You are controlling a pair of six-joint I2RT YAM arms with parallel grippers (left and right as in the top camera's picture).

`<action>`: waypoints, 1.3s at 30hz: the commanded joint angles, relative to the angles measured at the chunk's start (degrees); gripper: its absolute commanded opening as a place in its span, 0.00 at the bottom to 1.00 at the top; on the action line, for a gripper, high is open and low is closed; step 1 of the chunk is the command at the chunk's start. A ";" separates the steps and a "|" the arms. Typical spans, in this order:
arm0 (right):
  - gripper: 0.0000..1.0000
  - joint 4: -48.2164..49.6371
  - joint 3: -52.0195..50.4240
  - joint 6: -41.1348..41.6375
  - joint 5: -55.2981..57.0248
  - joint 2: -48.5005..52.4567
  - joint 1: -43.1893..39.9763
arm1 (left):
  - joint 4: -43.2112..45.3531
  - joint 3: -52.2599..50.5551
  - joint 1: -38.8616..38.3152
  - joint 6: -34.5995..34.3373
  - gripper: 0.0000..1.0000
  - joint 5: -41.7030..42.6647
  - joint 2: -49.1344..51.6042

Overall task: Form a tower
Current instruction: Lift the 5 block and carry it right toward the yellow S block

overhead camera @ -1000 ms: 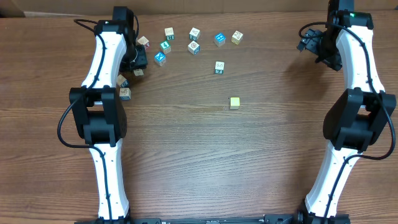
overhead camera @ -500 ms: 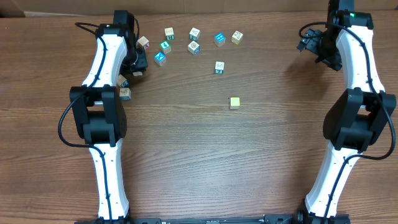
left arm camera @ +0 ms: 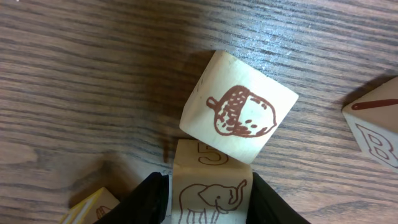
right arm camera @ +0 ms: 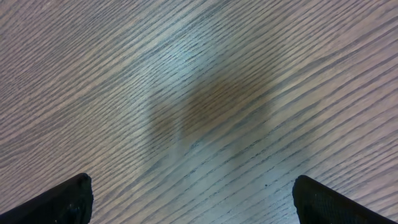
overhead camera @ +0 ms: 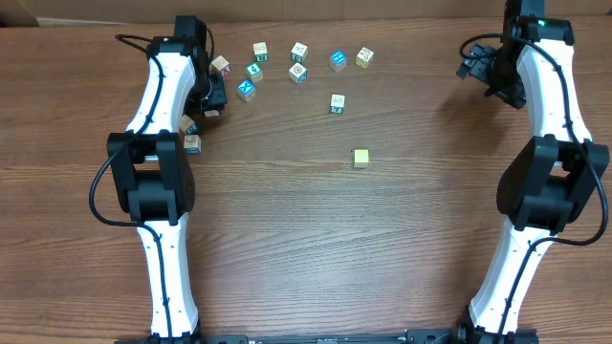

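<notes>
No tower shows in any view; only separate picture cubes lie on the table. My left gripper (overhead camera: 207, 105) is at the far left of the cube cluster. In the left wrist view it (left arm camera: 210, 186) is part open around a wooden cube with an elephant drawing and a "5" (left arm camera: 210, 198). Touching that cube's far edge is a tilted acorn cube (left arm camera: 238, 106). A yellow-green cube (overhead camera: 360, 158) sits alone mid-table. My right gripper (overhead camera: 475, 67) hovers at the far right, open over bare wood (right arm camera: 193, 199).
Several loose cubes lie along the back, among them blue ones (overhead camera: 246, 90) (overhead camera: 338, 60) and a white-faced one (overhead camera: 297, 73). Two more cubes (overhead camera: 192, 143) sit beside the left arm. A lettered cube (left arm camera: 376, 127) and a yellow-edged cube (left arm camera: 93, 208) flank the left gripper.
The left wrist has shifted very slightly by the cubes. The cubes and the right arm have not moved.
</notes>
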 commanded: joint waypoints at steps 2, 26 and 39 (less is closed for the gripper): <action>1.00 0.24 0.68 0.17 0.35 -1.05 -0.04 | 0.04 1.75 0.04 0.50 0.37 -0.55 0.42; 1.00 0.24 0.68 0.17 0.35 -1.05 -0.04 | -2.56 2.71 -0.11 1.33 0.27 0.07 -6.64; 1.00 0.24 0.68 0.17 0.35 -1.05 -0.04 | -7.48 2.71 -1.90 -3.96 0.04 23.43 -26.49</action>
